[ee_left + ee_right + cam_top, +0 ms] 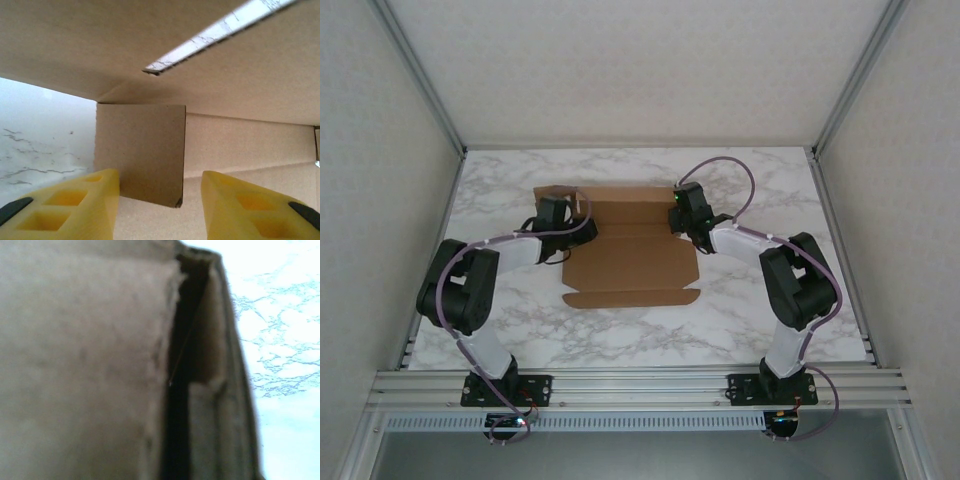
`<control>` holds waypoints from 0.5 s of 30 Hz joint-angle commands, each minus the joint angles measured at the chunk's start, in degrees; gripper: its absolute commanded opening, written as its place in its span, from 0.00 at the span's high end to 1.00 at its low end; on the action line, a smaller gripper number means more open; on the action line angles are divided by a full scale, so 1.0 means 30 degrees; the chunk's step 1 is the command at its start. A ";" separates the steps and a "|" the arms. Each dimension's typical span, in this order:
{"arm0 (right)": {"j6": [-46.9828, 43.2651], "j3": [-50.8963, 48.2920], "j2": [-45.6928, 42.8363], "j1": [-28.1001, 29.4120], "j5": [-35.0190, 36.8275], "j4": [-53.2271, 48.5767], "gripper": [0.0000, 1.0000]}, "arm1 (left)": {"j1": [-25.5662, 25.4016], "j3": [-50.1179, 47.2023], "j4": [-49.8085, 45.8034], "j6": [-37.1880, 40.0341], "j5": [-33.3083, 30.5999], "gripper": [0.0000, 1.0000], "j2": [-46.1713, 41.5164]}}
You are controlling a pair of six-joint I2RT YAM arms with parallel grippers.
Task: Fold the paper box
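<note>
The paper box (635, 262) is a plain brown cardboard sheet lying partly folded in the middle of the marble table (770, 190). My left gripper (572, 220) is at the box's left end, where a side flap (563, 194) is raised. In the left wrist view the yellow fingers (90, 205) stand open around a small upright flap (140, 150), with the box floor under them. My right gripper (682, 215) is at the box's right end. In the right wrist view the blurred cardboard wall (75, 365) and folded layers (210, 415) hide the fingers, which are shut on the wall.
Bare marble (620, 335) lies in front of the box and at both sides. Metal frame posts (430, 90) and white walls close in the table. The near flap (632, 297) of the box lies flat toward the arm bases.
</note>
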 commanded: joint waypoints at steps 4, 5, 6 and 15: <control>-0.0216 0.0079 0.1032 0.0401 -0.1148 -0.2323 0.90 | -0.0414 0.0379 -0.0098 0.0137 0.1115 0.54 0.1302; -0.0269 0.0128 0.1043 0.0385 -0.1081 -0.2403 0.90 | -0.0396 0.0378 -0.0155 0.0101 0.1163 0.54 0.1404; -0.0280 0.0183 0.1125 0.0374 -0.0921 -0.2462 0.90 | -0.0426 0.0400 -0.0226 0.0114 0.1135 0.54 0.1384; -0.0122 0.0478 0.1110 0.0289 0.0868 -0.3264 0.91 | -0.0238 0.0345 -0.2148 -0.0207 0.0003 0.53 -0.1715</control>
